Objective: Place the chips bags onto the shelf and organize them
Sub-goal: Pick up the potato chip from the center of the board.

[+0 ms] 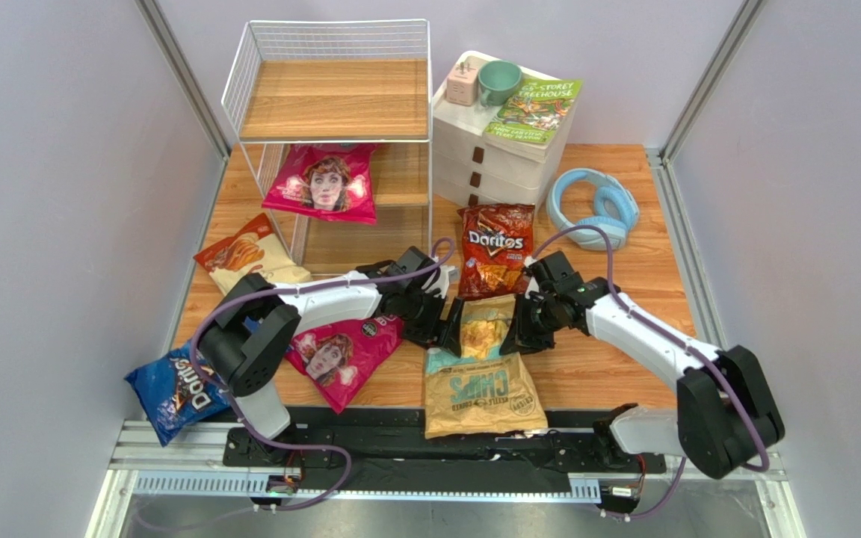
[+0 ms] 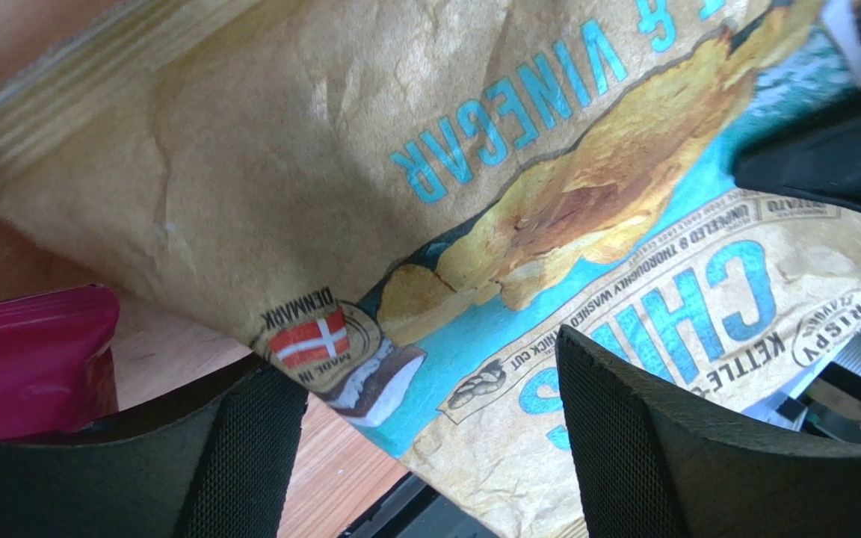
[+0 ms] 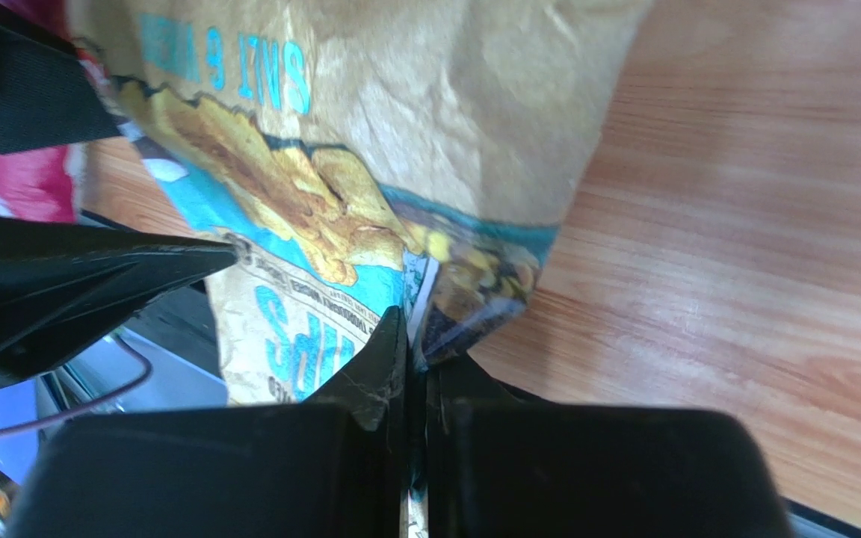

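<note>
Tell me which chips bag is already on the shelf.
The magenta face bag, resting on a lower tier of the wire shelf; its magenta twin and the other bags lie off it.

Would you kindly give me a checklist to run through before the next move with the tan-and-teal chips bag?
1. Hold of the right gripper on the tan-and-teal bag: ok, shut on a fold at its edge.
2. Hold of the left gripper on that bag: not ok, jaws open, with the bag just in front of them.
3. Room on the shelf: ok, top tier bare; one magenta bag lies on the middle tier.
4. Way to the shelf free: not ok, the red Doritos bag lies right beyond the pinched bag.
5. Whether so thin a pinch will carry the whole bag: cannot tell.
</note>
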